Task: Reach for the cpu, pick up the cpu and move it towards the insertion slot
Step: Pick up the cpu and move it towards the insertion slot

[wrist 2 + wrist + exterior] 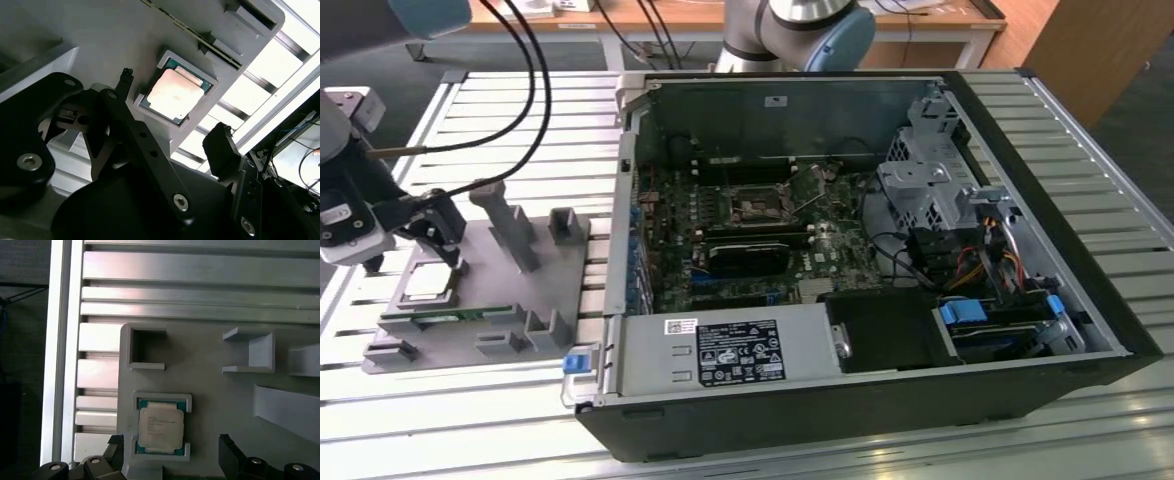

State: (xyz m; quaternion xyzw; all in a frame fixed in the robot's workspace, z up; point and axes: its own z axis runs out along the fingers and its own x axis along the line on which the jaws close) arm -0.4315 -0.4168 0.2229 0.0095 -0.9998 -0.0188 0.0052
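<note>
One cpu [160,427] sits in the grey tray [500,295], exterior view's left. One gripper [169,442] hangs above, spread wide, gaps both sides.

Landmark = cpu [160,427]. Directly above it we see free room. The gripper [443,248] has its fingers [116,447] spread on 2 opposite sides, clear of it. The recess rim [187,400] hugs its edges. Tray [210,390] posts [507,228] stand near the cpu, on the case [1067,200] side. The case wall [630,190] rises btwn cpu & slot [758,207], and the case is open-topped. Cables [540,100] arc overhead nearby.
</note>
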